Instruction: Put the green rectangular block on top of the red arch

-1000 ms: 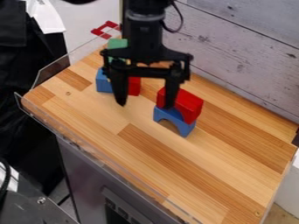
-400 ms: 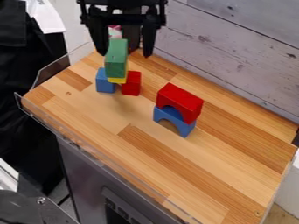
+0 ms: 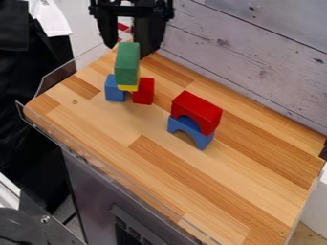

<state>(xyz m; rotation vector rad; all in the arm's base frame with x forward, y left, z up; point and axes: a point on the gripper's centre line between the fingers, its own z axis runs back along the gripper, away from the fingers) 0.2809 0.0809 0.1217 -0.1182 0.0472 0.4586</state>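
Clearly, the jaws hang apart near the upright green block [image 3: 126,67].

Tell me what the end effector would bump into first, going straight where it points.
Probably the green block; depth is unclear, so the end effector might pass behind it to the tabletop.

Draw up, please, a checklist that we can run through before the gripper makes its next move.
- Gripper open: ok, fingers apart.
- Green block upright on its support: ok, it stands on the yellow block.
- Gripper lined up with the green block: cannot tell, depth is unclear from this angle.
- Red arch resting on the blue arch: ok.
- Top of the red arch free: ok.
- Green block on the red arch: not ok.
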